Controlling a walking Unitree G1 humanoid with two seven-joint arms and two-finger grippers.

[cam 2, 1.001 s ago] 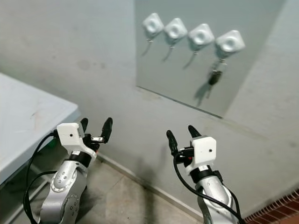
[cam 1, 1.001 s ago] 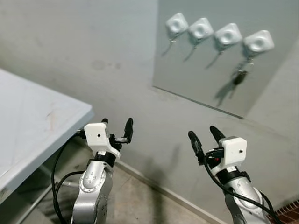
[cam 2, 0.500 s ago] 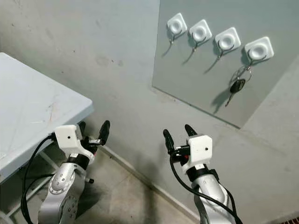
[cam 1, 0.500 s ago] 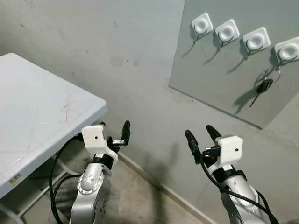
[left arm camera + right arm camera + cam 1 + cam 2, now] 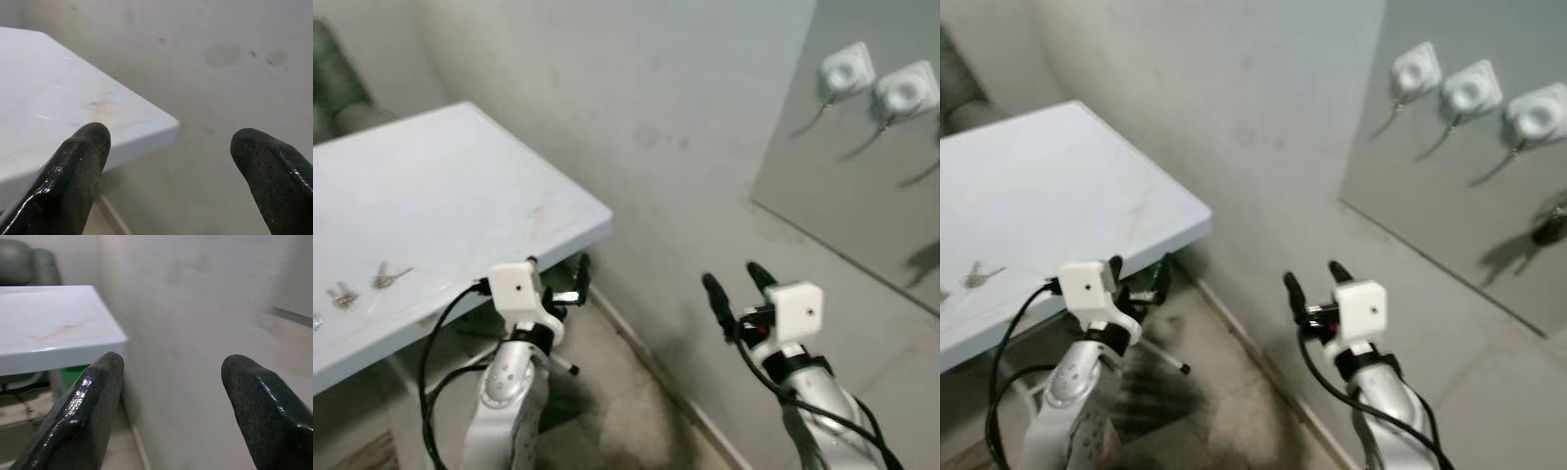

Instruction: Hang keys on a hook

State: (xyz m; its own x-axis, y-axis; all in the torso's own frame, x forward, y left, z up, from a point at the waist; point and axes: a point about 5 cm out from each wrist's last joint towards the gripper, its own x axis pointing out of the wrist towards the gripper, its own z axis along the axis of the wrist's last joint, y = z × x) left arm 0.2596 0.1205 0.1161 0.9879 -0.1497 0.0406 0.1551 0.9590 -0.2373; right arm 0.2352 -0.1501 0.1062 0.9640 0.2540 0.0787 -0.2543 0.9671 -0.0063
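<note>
Keys (image 5: 382, 278) lie on the white table (image 5: 460, 186), another set (dark, blurred) hangs under a hook (image 5: 1540, 114), and both the left gripper (image 5: 168, 161) and right gripper (image 5: 171, 401) gape wide, so fetching seems next.

Both silver arms are raised forward at waist level. Left gripper (image 5: 556, 276) points ahead, fingers (image 5: 80, 171) spread apart, empty. Right gripper (image 5: 736, 284) likewise, fingers (image 5: 88, 406) parted, holding nothing.

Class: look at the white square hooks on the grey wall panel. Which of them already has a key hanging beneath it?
The rightmost hook, just beyond the picture's right edge: a dark key hangs below it. The other three hooks hold nothing.
</note>
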